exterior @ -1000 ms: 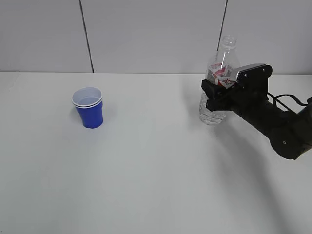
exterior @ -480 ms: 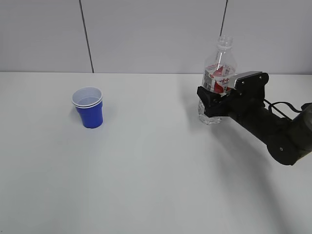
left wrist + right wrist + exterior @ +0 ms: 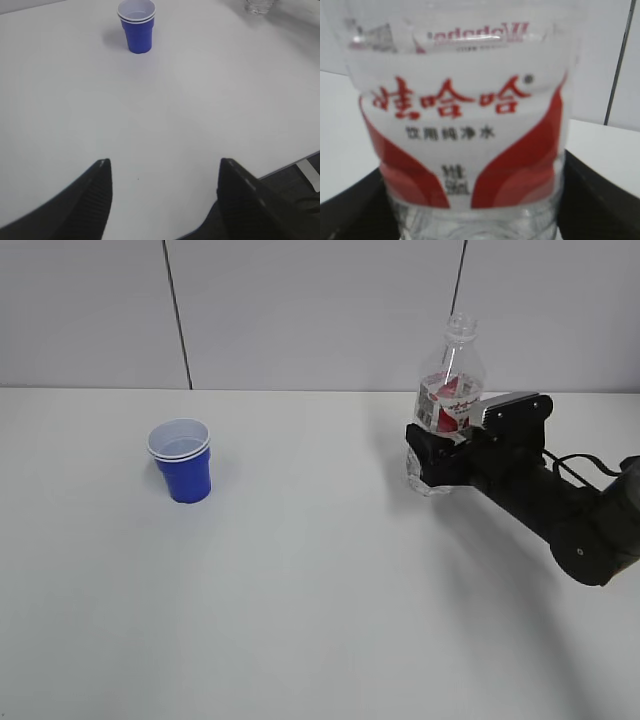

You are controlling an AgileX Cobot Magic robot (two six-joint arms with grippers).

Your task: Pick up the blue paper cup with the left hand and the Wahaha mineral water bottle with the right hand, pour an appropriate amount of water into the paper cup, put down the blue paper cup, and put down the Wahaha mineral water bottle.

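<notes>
The blue paper cup [image 3: 183, 465] stands upright on the white table [image 3: 320, 600] at the left, showing a doubled white rim; the left wrist view has the cup [image 3: 137, 30] far ahead. My left gripper [image 3: 165, 161] hovers open over bare table with nothing between its fingers, and it is outside the exterior view. The Wahaha mineral water bottle [image 3: 447, 400] stands upright and capless at the right, with water [image 3: 430, 475] in its lower part. My right gripper [image 3: 432, 462] is open, one jaw on each side of the bottle [image 3: 465, 125], close to its wall just below the label.
A grey panelled wall [image 3: 320, 310] runs behind the table. The table's near edge [image 3: 300, 165] shows at the lower right of the left wrist view. The bottle's base [image 3: 258, 6] peeks in at the top right of that view.
The bottle stood straight a second ago and still does. The right gripper's jaws have spread wider around it and the wrist has dropped a little. The cup has not moved.
</notes>
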